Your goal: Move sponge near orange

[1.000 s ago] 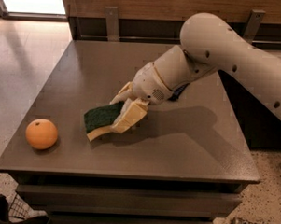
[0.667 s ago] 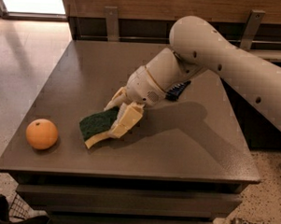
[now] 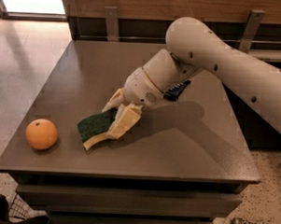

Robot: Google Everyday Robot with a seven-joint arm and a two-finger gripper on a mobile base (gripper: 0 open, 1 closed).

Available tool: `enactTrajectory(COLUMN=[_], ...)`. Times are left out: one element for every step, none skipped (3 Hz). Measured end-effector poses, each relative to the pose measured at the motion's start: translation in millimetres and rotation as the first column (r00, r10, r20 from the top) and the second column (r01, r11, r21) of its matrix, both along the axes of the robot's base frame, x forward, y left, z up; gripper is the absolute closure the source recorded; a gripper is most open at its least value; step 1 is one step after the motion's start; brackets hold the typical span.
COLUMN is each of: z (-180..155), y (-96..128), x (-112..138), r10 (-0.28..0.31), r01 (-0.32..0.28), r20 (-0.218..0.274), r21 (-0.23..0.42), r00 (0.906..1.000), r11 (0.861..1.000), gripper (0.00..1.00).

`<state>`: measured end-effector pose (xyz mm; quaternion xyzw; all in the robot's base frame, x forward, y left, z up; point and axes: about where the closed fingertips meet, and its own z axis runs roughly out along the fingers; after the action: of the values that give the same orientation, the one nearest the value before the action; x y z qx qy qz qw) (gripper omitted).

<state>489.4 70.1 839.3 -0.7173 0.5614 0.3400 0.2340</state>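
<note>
- Orange in colour and round, the orange (image 3: 41, 134) is being left untouched near the front-left corner of the worktop (image 3: 86, 69), on the same spot as a second ago.
- Just to its right, the sponge (image 3: 95, 126) is being released. Over the last second the gap to the orange is being clearly narrowed, though the two are still being kept apart by a strip of bare worktop.
- The sponge is tilted, green face up. Its pale foam edge is resting on the surface or is just above it; which cannot be told.
- The gripper (image 3: 113, 118) is being held at the sponge's right end, and the fingers (image 3: 126, 121) are being opened to release the sponge.
- Further right, a dark blue packet (image 3: 176, 89) is being half hidden behind the wrist and is undisturbed.
- As a judgement, the transport step is done. Only the rest of the release is now being called for, with care that the orange is not nudged into rolling.
</note>
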Motion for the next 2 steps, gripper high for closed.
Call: enactTrajectory(z=[-0.3, -0.6], y=[1.4, 3.0], x=[-0.7, -1.5], r10=[0.003, 0.006], r01=[-0.003, -0.006], r20=[0.0, -0.001], r21=[0.0, -0.001], r00=[1.0, 1.0], r11=[1.0, 1.0], gripper=[0.26, 0.04])
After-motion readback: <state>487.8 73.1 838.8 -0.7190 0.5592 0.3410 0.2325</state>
